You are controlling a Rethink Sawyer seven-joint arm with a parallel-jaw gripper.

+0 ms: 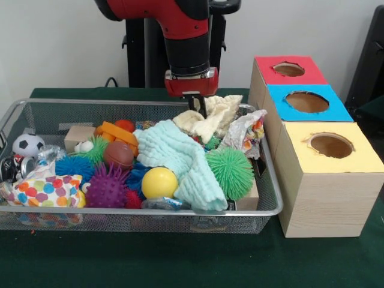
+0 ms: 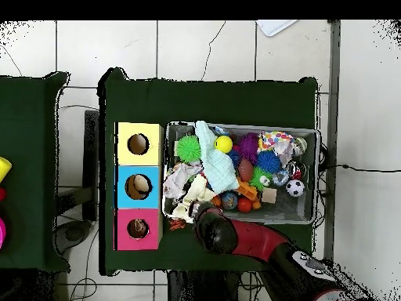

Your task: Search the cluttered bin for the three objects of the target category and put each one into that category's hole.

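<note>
The silver wire-mesh bin [image 1: 120, 211] sits on the green table, full of toys and cloths; it also shows in the overhead view [image 2: 313, 176]. The red-ringed hole [image 1: 288, 69] tops the farthest wooden box; in the overhead view [image 2: 138, 228] it is the box nearest the robot. My gripper [image 1: 201, 111] hangs over the bin's back right corner, fingers down in a cream cloth [image 1: 210, 117] that bunches up around them, and looks shut on it. In the overhead view the arm's wrist [image 2: 211, 233] hides the gripper.
A blue-ringed hole [image 1: 306, 101] and a yellow-ringed hole [image 1: 330, 145] top the nearer boxes. The bin holds a mint cloth [image 1: 174, 153], a green spiky ball [image 1: 230, 173], a yellow ball [image 1: 159, 182], a purple spiky ball [image 1: 108, 189], a soccer ball [image 1: 27, 144] and a printed cloth [image 1: 246, 133].
</note>
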